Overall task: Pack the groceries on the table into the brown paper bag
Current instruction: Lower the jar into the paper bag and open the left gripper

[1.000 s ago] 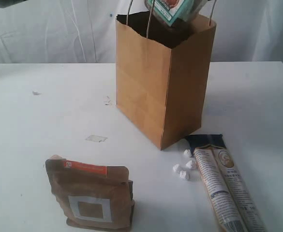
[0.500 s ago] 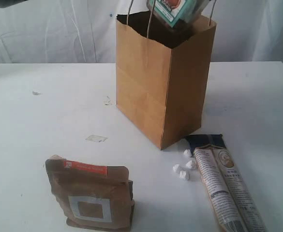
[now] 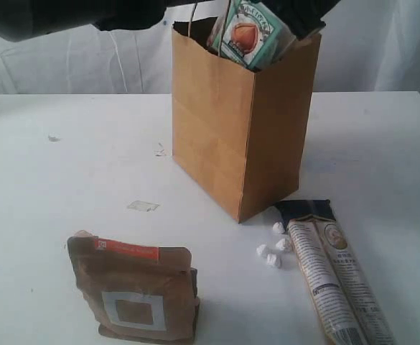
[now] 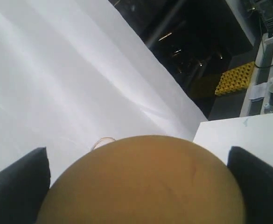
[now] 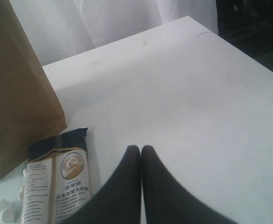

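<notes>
**Lowering a jar into the bag.** Farthest from the working hand, the brown pouch (image 3: 134,287) stands upright on the surface (image 3: 52,180), not yet packed. The left hand (image 4: 136,184) is spread wide and clamped on the gold-lidded clear jar (image 3: 244,34) — the gold top fills the gap between its two dark fingers (image 4: 17,186). The jar hangs tilted in the mouth of the brown paper bag (image 3: 217,136), directly below the hand, label outward, its lower end apparently under the rim. A string handle (image 3: 192,16) rises near the jar.

To do the step well, straighten the jar so it clears the near rim and the handle. Carry it down close to the bag's floor, then release gently — the bag stands unbraced and looks light enough to tip.

The right hand (image 5: 141,154) is pressed closed and empty, low over the surface, well away from the bag's mouth. The long beige packet (image 3: 335,287) lies just beside it, at the bag's foot.
</notes>
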Available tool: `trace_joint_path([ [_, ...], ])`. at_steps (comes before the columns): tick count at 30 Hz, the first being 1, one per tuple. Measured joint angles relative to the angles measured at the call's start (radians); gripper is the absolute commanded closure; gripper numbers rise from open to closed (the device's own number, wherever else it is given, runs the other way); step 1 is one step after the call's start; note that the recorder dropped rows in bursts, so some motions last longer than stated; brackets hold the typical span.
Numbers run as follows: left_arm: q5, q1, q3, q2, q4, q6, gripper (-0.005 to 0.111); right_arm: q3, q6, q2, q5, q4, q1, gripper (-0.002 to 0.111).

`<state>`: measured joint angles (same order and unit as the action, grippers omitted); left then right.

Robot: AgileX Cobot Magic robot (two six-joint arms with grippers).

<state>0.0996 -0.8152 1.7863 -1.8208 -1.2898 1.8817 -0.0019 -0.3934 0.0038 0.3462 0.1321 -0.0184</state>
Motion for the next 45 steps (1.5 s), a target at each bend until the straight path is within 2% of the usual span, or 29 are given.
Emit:
trace_joint_path([
  [16,0.03,0.0,0.0,-0.016,-0.017,-0.004,0.105,0.0,0.0,0.0,0.0,0.0,0.0,0.108],
  [18,0.027,0.0,0.0,-0.023,-0.022,-0.004,0.099,0.0,0.0,0.0,0.0,0.0,0.0,0.108],
  [20,0.017,0.0,0.0,-0.029,-0.022,-0.004,0.088,0.0,0.0,0.0,0.0,0.0,0.0,0.108],
  [21,0.015,0.0,0.0,-0.031,-0.022,-0.004,0.075,0.0,0.0,0.0,0.0,0.0,0.0,0.108],
  [23,0.011,0.0,0.0,-0.033,-0.022,-0.004,0.06,0.0,0.0,0.0,0.0,0.0,0.0,0.108],
  [27,0.011,0.0,0.0,-0.033,-0.041,-0.006,0.057,0.0,0.0,0.0,0.0,0.0,0.0,0.108],
  [31,0.062,0.0,0.0,-0.053,-0.16,-0.019,0.055,0.0,0.0,0.0,0.0,0.0,0.0,0.108],
  [36,0.098,0.0,0.0,-0.074,-0.24,-0.019,0.029,0.0,0.0,0.0,0.0,0.0,0.0,0.108],
  [37,0.112,0.0,0.0,-0.074,-0.24,-0.019,0.027,0.0,0.0,0.0,0.0,0.0,0.0,0.108],
  [41,0.17,0.0,0.0,-0.074,-0.282,-0.019,0.026,0.0,0.0,0.0,0.0,0.0,0.0,0.108],
  [45,0.264,0.0,0.0,-0.077,-0.391,-0.019,0.026,0.0,0.0,0.0,0.0,0.0,0.0,0.108],
])
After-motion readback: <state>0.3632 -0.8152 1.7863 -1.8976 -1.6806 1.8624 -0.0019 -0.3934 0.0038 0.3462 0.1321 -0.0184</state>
